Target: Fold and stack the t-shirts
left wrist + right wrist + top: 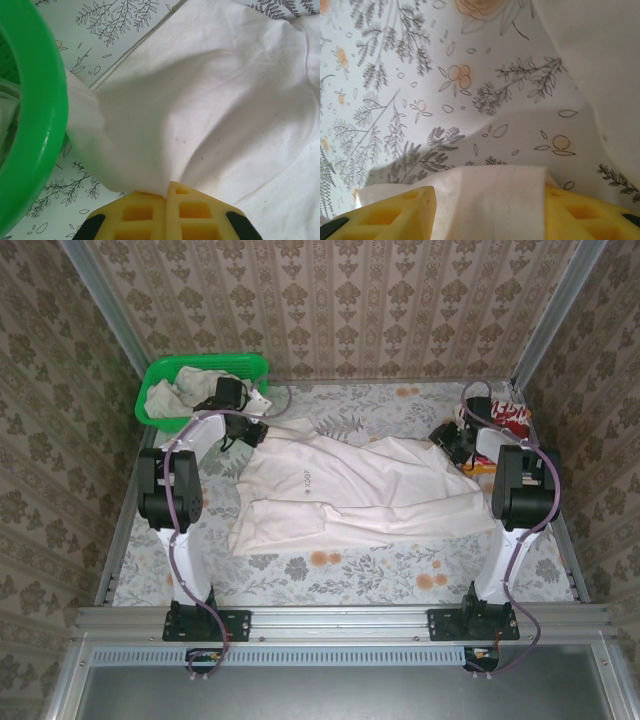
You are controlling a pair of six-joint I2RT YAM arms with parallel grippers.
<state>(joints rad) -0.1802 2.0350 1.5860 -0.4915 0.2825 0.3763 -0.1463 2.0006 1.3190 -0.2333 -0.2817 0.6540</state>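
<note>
A large off-white t-shirt (350,490) with a small dark chest print (303,480) lies crumpled across the middle of the table. My left gripper (250,430) is at its far left corner beside the green basket. In the left wrist view it (167,192) is shut on a pinch of that shirt (210,100). My right gripper (462,445) is at the shirt's far right corner. Its yellow fingers (395,215) stand partly apart with a flat hemmed band of the shirt (490,195) lying between them, above the tablecloth. A folded red-and-white t-shirt (510,418) lies at the far right.
The green mesh basket (200,380) at the far left corner holds another off-white t-shirt (180,395); its rim (40,110) is close to my left fingers. The floral tablecloth (400,570) is bare along the near edge. Papered walls close in the table.
</note>
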